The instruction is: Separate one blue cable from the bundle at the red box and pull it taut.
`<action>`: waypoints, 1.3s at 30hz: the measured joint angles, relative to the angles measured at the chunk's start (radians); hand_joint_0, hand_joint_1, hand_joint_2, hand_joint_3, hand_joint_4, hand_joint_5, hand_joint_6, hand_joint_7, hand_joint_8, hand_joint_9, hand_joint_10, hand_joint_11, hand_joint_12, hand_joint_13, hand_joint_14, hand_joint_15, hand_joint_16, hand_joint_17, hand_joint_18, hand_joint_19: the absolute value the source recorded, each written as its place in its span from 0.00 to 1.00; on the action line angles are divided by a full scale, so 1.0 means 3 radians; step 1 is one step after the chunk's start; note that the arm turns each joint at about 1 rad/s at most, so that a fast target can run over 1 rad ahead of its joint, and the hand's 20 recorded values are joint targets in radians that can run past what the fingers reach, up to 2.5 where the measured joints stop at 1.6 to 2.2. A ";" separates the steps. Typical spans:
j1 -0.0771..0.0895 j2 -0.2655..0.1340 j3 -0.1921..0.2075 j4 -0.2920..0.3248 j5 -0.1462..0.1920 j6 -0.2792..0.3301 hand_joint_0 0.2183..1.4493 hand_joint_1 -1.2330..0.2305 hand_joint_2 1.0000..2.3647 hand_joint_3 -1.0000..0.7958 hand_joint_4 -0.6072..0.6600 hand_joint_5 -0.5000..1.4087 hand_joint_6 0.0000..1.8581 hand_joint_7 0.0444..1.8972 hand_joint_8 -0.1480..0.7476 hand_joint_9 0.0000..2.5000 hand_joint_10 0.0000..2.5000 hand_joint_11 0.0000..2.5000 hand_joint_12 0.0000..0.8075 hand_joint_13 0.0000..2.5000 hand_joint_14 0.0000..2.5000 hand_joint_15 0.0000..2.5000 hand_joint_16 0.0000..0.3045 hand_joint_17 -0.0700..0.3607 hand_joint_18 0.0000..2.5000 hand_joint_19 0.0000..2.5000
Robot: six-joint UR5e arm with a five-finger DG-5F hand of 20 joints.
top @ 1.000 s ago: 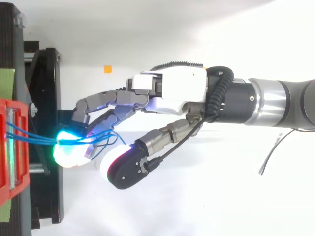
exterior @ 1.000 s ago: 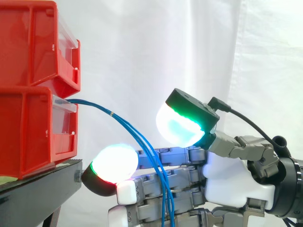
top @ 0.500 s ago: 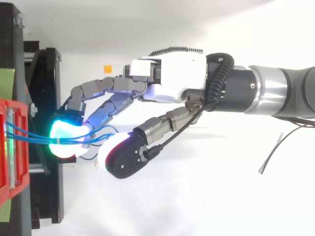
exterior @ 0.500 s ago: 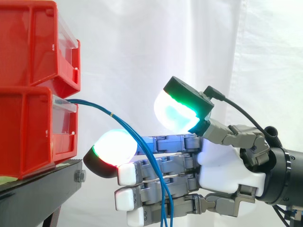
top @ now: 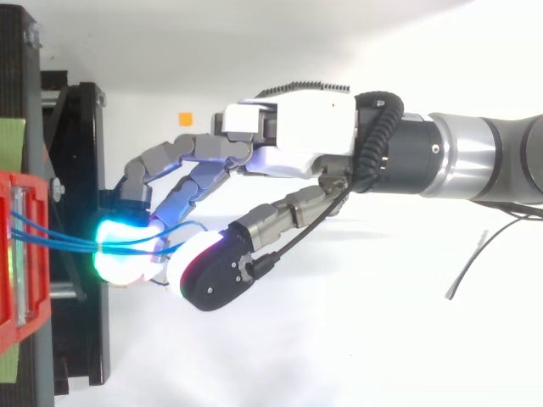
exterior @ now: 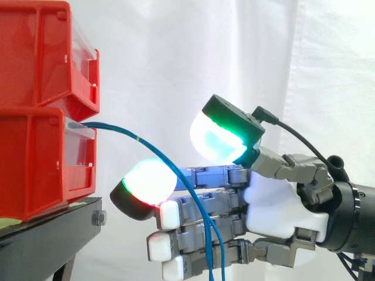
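Several thin blue cables [exterior: 153,154] leave the lower red bin [exterior: 35,158] and sag down to the right, crossing the fingers of my hand [exterior: 275,205]. From above, the blue cables [top: 59,240] run from the red bin [top: 13,280] over a glowing cyan fingertip [top: 119,254] and in between the fingers and the thumb. The hand [top: 297,144] reaches left with its fingers nearly straight. The thumb pad [exterior: 220,143] stands above the fingers with a clear gap. No cable is pinched; the strands stay bunched together.
A second red bin [exterior: 41,52] is stacked on the lower one, both on a black stand [exterior: 53,234] that ends just left of the fingertips. Behind hangs a white curtain. An orange marker [top: 185,119] and a thin loose wire [top: 467,271] lie on the white floor.
The hand has risen and moved slightly to the left. Seen from above, the thumb has swung in closer to the fingers, and the cable strands lie tighter together.
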 measured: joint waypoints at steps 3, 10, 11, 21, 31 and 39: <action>0.0004 0.0002 0.0023 -0.0018 0.0001 -0.0002 0.33 0.41 0.01 0.34 0.60 0.15 0.42 0.50 0.51 0.29 0.00 0.23 0.44 0.32 0.01 0.18 0.14 0.38 0.27 0.18; -0.0010 0.0000 0.0073 -0.0060 -0.0003 -0.0013 0.32 0.39 0.00 0.30 0.60 0.16 0.42 0.53 0.52 0.31 0.01 0.24 0.44 0.33 0.01 0.18 0.14 0.39 0.29 0.19; -0.0014 0.0000 0.0081 -0.0069 -0.0004 -0.0017 0.32 0.38 0.00 0.30 0.60 0.16 0.42 0.53 0.52 0.31 0.01 0.24 0.45 0.33 0.01 0.18 0.14 0.39 0.29 0.19; -0.0032 -0.0002 0.0104 -0.0107 -0.0006 -0.0053 0.31 0.34 0.02 0.45 0.54 0.17 0.45 0.61 0.53 0.36 0.01 0.27 0.45 0.35 0.01 0.19 0.15 0.40 0.31 0.20; -0.0058 -0.0002 0.0141 -0.0157 -0.0022 -0.0059 0.32 0.32 0.01 0.34 0.59 0.17 0.46 0.59 0.53 0.37 0.01 0.27 0.45 0.36 0.01 0.20 0.15 0.40 0.32 0.21; -0.0062 -0.0002 0.0161 -0.0186 -0.0025 -0.0070 0.34 0.48 0.00 0.30 0.57 0.18 0.45 0.59 0.54 0.39 0.01 0.27 0.45 0.37 0.01 0.20 0.15 0.40 0.33 0.22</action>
